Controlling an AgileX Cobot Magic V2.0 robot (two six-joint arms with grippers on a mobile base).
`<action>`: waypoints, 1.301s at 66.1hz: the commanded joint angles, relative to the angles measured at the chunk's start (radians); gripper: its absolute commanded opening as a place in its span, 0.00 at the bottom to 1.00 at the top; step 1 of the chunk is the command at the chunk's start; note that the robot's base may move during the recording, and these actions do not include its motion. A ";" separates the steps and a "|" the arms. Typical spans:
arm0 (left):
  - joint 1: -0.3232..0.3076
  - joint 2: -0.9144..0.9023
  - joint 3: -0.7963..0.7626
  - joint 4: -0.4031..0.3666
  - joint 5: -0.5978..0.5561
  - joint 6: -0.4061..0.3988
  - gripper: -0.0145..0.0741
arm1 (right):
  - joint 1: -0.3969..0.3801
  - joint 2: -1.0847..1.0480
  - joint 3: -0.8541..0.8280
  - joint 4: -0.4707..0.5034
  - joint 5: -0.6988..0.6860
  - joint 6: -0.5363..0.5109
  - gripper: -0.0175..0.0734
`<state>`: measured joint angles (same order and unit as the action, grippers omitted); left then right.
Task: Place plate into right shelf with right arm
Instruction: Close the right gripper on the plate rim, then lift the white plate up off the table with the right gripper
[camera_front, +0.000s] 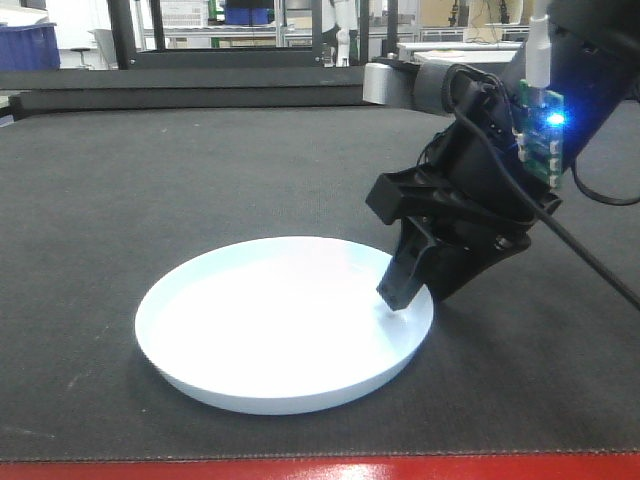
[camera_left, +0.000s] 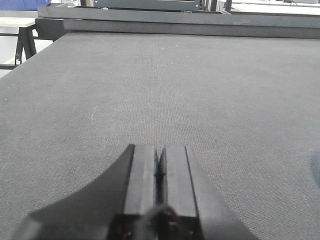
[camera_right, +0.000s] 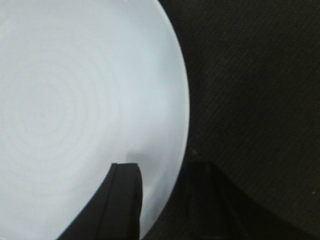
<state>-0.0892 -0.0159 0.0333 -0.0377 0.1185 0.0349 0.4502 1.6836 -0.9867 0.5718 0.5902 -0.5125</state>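
Observation:
The white round plate (camera_front: 270, 320) lies flat on the dark mat. In the right wrist view the plate (camera_right: 75, 100) fills the left side. My right gripper (camera_front: 415, 297) stands open at the plate's right rim, tilted down. One finger (camera_right: 125, 200) rests inside the plate and the other finger (camera_right: 210, 200) sits outside on the mat, so the rim runs through the gap of the right gripper (camera_right: 162, 170). My left gripper (camera_left: 159, 152) is shut with nothing in it, held up over bare mat. The shelf is out of view.
The dark textured mat (camera_front: 150, 180) covers the table, with a red strip (camera_front: 300, 470) along the front edge. A raised dark ledge (camera_front: 200, 85) runs along the far side, with lab racks behind it.

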 joint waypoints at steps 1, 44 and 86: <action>-0.001 -0.005 0.008 -0.004 -0.086 -0.003 0.11 | 0.000 -0.025 -0.027 0.025 -0.027 -0.009 0.58; -0.001 -0.005 0.008 -0.004 -0.086 -0.003 0.11 | -0.005 -0.136 -0.112 0.025 -0.094 -0.009 0.25; -0.001 -0.005 0.008 -0.004 -0.086 -0.003 0.11 | -0.005 -0.863 -0.062 0.022 -0.257 -0.009 0.25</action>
<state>-0.0892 -0.0159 0.0333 -0.0377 0.1185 0.0349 0.4502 0.9069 -1.0506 0.5795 0.4224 -0.5160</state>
